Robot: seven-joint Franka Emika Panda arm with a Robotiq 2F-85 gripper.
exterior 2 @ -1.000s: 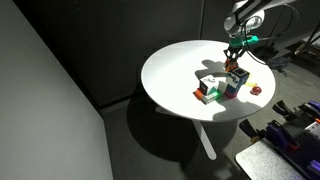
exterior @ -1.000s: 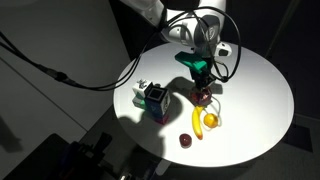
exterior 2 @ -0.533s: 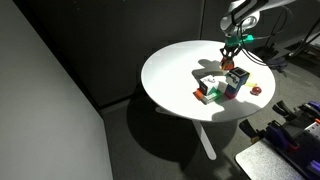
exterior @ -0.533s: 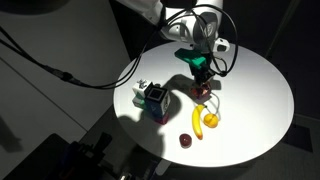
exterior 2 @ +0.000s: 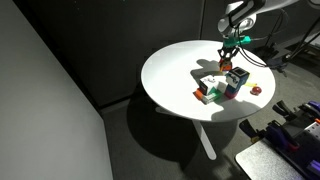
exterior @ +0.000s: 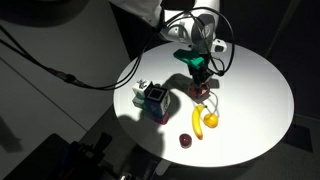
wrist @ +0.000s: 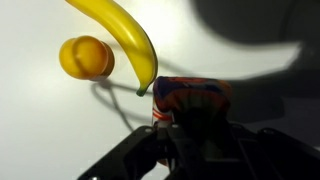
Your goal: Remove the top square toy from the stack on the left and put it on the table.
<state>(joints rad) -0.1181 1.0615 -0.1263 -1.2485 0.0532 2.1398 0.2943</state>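
My gripper (exterior: 200, 70) hangs over the middle of the round white table (exterior: 260, 80) and is shut on a small red, blue and orange square toy (wrist: 190, 94). It holds the toy just above the bare table. In the wrist view the dark fingers (wrist: 190, 128) close round the toy's lower part and hide what lies beneath it. In an exterior view the gripper (exterior 2: 228, 58) is above bare table.
A banana (exterior: 197, 122) and an orange ball (exterior: 211, 120) lie just in front of the held toy, and both show in the wrist view (wrist: 120, 40) (wrist: 85, 57). A small dark red fruit (exterior: 185, 140) lies near the table's edge. A cluster of dark and white blocks (exterior: 153, 100) stands nearby.
The gripper has moved a little sideways with the square toy in it. Nothing else has moved.
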